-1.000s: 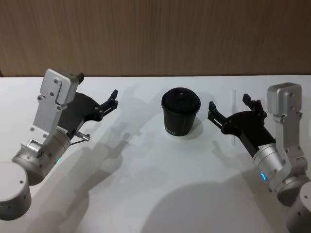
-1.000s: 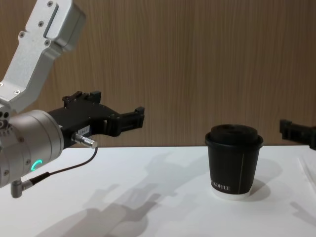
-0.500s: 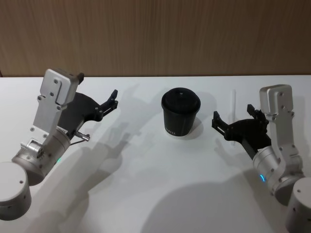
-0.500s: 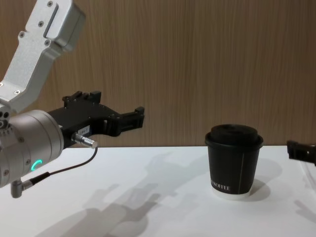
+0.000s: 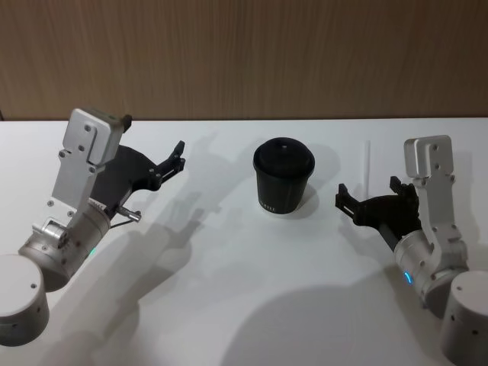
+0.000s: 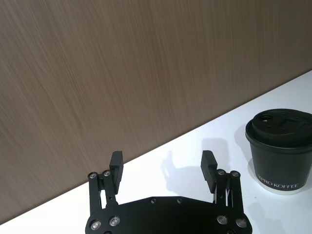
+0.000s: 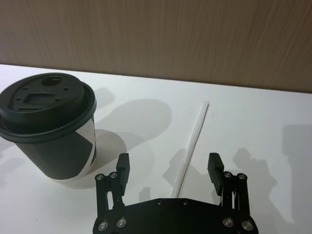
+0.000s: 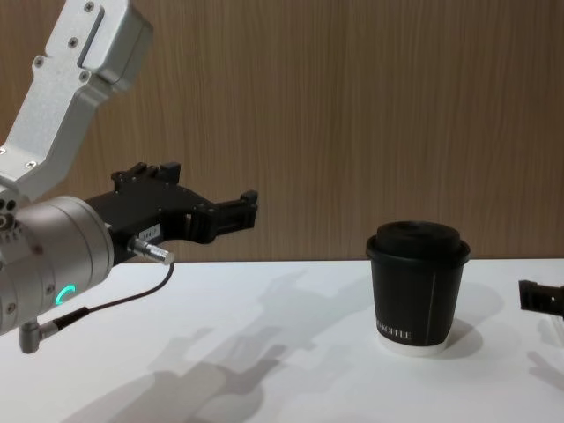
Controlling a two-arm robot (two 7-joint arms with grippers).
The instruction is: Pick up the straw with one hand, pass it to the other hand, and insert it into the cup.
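Observation:
The black lidded cup (image 5: 284, 178) stands upright mid-table, also seen in the chest view (image 8: 418, 286). The thin white straw (image 5: 367, 163) lies flat on the table to the cup's right. My right gripper (image 5: 369, 189) is open, low over the straw's near end. In the right wrist view the straw (image 7: 193, 143) runs between the spread fingers of the right gripper (image 7: 168, 167), with the cup (image 7: 52, 130) off to one side. My left gripper (image 5: 177, 156) hangs open and empty in the air, left of the cup (image 6: 280, 151), fingers pointing towards it.
The white table (image 5: 229, 305) stretches bare around the cup. A brown wood-grain wall (image 5: 244, 53) closes off its far edge. The left arm's dark cable (image 8: 106, 308) hangs under its silver wrist.
My right gripper has dropped lower and drawn back towards me, so the straw's far part now shows beyond its fingers. The left arm and the cup have not moved.

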